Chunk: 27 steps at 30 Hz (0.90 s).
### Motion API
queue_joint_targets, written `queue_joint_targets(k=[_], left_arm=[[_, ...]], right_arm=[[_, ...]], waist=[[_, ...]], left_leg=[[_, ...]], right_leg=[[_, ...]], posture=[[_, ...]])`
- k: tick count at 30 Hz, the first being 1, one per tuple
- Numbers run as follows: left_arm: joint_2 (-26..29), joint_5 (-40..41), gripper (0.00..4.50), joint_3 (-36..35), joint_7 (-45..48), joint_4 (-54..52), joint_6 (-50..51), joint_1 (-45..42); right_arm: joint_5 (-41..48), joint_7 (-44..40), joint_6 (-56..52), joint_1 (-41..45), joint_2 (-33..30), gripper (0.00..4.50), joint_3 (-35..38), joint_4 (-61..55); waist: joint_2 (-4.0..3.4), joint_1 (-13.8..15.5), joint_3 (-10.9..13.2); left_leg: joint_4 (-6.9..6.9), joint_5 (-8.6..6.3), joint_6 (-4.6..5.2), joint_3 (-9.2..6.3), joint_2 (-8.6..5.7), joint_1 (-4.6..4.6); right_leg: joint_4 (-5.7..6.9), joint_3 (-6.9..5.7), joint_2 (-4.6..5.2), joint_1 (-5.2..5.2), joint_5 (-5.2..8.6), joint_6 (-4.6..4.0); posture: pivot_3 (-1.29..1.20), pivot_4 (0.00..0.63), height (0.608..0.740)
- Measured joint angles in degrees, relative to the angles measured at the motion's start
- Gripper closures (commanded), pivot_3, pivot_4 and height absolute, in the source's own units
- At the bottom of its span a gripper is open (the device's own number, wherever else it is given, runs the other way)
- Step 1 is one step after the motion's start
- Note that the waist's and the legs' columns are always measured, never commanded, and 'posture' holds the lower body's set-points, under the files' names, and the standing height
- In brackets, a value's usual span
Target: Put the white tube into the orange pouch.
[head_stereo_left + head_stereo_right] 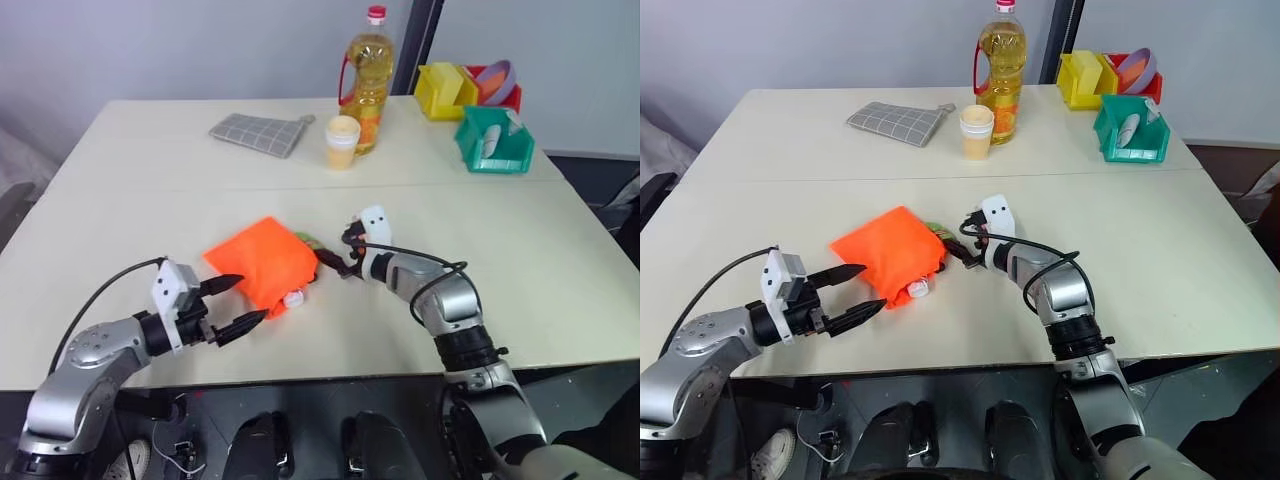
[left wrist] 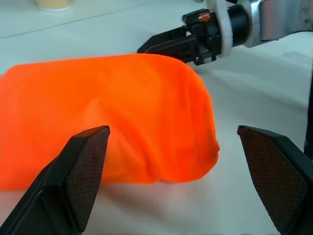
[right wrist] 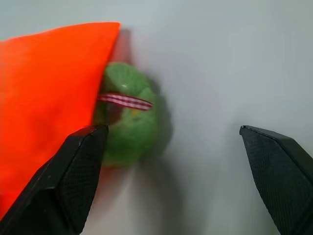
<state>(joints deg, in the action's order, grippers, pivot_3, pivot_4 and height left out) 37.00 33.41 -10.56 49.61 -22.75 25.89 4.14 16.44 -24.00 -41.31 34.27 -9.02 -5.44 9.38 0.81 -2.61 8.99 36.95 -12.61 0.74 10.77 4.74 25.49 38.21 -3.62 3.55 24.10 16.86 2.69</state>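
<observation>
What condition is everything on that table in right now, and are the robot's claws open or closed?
orange pouch: lying flat on the table, bulging.
white tube: cap end poking out of the pouch's near edge.
green disc: on the table, partly tucked under the pouch's edge.
left gripper: open, beside the pouch, holding nothing.
right gripper: open, at the pouch's far side, holding nothing.
oil bottle: upright, capped.
cup: upright.

Setting reads as a robotics lab or test room rather than a home. Evidence: plain cream tables (image 1: 560, 250) pushed together against a bare grey wall (image 1: 150, 40), with coloured plastic parts bins (image 1: 495, 140) at the far corner. Household props are staged there: oil bottle (image 1: 367, 80), paper cup (image 1: 342, 141), grey checked cloth (image 1: 258, 132).
</observation>
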Motion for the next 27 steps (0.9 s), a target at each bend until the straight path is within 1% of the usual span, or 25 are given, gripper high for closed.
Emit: queue_joint_targets(k=[6,7,9,14,16,17,19,22,27], left_arm=[[0.0,0.5,0.03,0.0,-0.3,-0.2,0.0,-0.3],[-0.1,0.5,0.01,0.1,-0.6,-0.2,0.0,-0.7],[-0.2,0.5,0.00,0.2,-1.0,-0.2,0.0,-1.1],[-1.0,0.5,0.00,0.2,-2.1,-0.2,-0.3,-2.4],[-1.6,0.5,0.00,0.2,-2.9,-0.2,-0.4,-3.0],[-1.8,0.5,0.00,0.1,-3.5,-0.2,-0.4,-3.2],[-2.4,0.5,0.00,0.0,-4.2,0.2,-0.5,-3.9],[-3.1,0.3,0.00,-0.1,-5.3,0.3,-0.7,-4.5],[-4.5,0.1,0.00,0.0,-6.7,0.9,-1.6,-4.8]], right_arm=[[-1.1,0.0,-0.3,0.9,0.6,0.00,-0.9,0.6],[-2.0,0.1,-0.2,1.1,0.7,0.26,-1.6,1.4],[-3.1,0.0,0.0,1.3,0.6,0.87,-2.5,1.7],[-3.9,-1.0,-0.4,1.1,0.6,3.23,-3.9,1.4],[-3.9,-1.2,-0.5,0.6,0.6,4.24,-4.1,0.5],[-3.9,-1.2,-0.5,0.2,0.5,4.44,-4.0,-0.3],[-3.9,-1.2,-0.5,-0.7,-0.1,4.44,-3.8,-1.8],[-4.1,-1.1,-0.2,-3.9,-2.7,4.44,-2.9,-6.3],[-2.1,-1.1,-0.1,-8.6,-6.6,4.44,3.1,-19.0]], waist=[[0.00,-0.1,0.0],[0.00,-0.1,0.0],[0.00,-0.1,0.0],[0.00,-0.1,0.0],[0.00,0.0,0.0],[0.00,0.1,0.0],[0.01,0.2,0.0],[0.01,0.2,0.0],[0.01,0.0,0.0]], left_leg=[[-0.02,0.00,-0.07,0.00,0.00,0.00],[-0.02,0.04,-0.14,0.00,0.00,0.00],[-0.03,0.05,-0.15,0.00,0.00,-0.01],[-0.09,0.08,-0.19,0.00,0.00,-0.03],[-0.08,0.09,-0.17,0.00,0.00,-0.03],[-0.08,0.10,-0.17,0.00,-0.01,-0.02],[-0.06,0.08,-0.19,0.00,-0.01,-0.02],[-0.07,0.08,-0.19,0.01,-0.04,0.01],[-0.14,0.09,-0.17,0.01,0.00,-0.02]], right_leg=[[0.00,0.00,0.00,0.01,0.00,-0.01],[0.00,0.00,0.00,0.01,0.00,-0.01],[0.00,0.01,0.00,0.00,0.00,-0.01],[0.00,0.01,0.00,0.01,0.00,0.00],[0.00,0.01,0.00,0.00,0.00,0.00],[0.00,0.00,0.00,0.00,0.00,0.00],[-0.01,0.00,0.01,-0.01,0.00,-0.01],[-0.04,0.01,0.05,0.00,0.00,-0.01],[-0.02,0.02,-0.02,0.04,-0.01,0.01]], posture=[[0.00,0.150,0.740],[0.00,0.150,0.740],[0.00,0.150,0.740],[0.00,0.150,0.740],[0.00,0.150,0.740],[0.00,0.150,0.740],[0.00,0.150,0.740],[0.00,0.150,0.740],[0.00,0.150,0.740]])
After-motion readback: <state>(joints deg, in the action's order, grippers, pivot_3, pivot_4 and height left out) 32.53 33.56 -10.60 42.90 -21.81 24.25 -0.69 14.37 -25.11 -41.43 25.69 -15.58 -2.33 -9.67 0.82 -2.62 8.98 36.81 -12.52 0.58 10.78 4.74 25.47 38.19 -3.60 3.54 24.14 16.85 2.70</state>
